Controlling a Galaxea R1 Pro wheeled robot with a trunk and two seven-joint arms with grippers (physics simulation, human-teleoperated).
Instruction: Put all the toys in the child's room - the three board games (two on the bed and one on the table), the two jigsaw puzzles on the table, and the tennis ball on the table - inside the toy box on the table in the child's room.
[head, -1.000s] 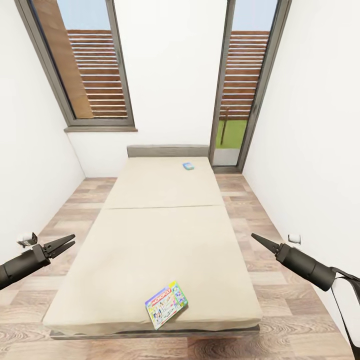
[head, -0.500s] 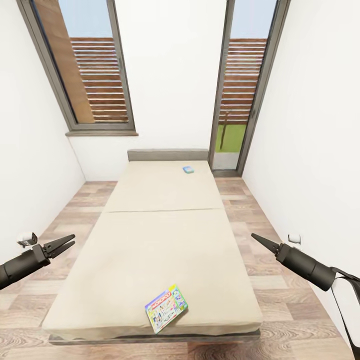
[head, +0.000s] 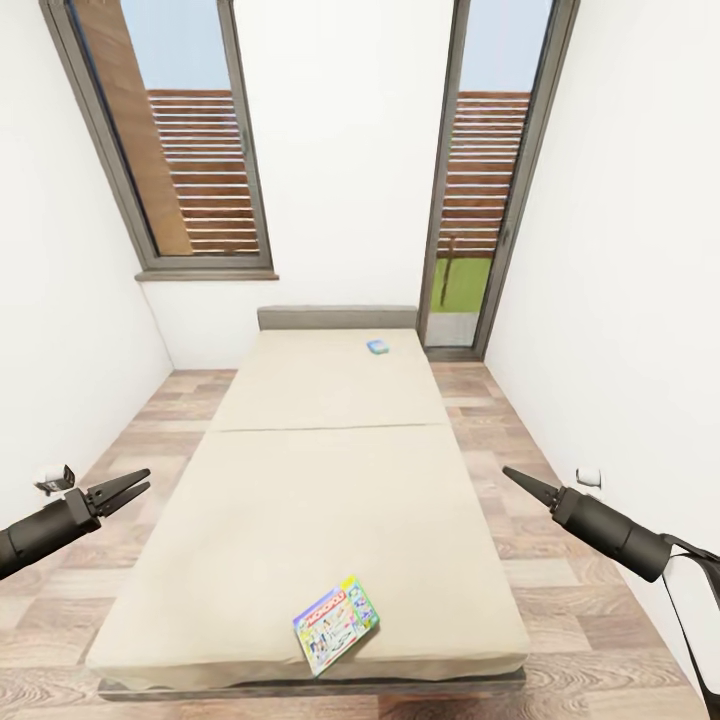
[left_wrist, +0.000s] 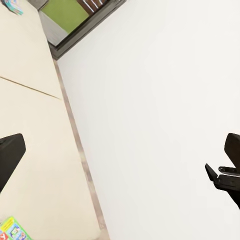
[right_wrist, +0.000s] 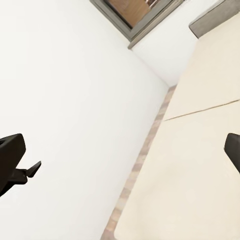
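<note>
Flat colourful cardboard board game box (head: 336, 625) near beige bed's (head: 310, 470) foot: probably light, stiff; pinch overhanging edge. Left gripper (head: 128, 489) parted; right gripper (head: 518, 479) parted.

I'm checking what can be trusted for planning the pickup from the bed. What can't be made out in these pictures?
- Small blue box at the far end of the bed, head view: too small to read or identify.
- Colourful board game near the bed's foot: cut off by the picture edge in the left wrist view.
- Left gripper and right gripper: the wrist views crop the fingers at the edges.
- Bed's near underside: hidden by the mattress edge.
</note>
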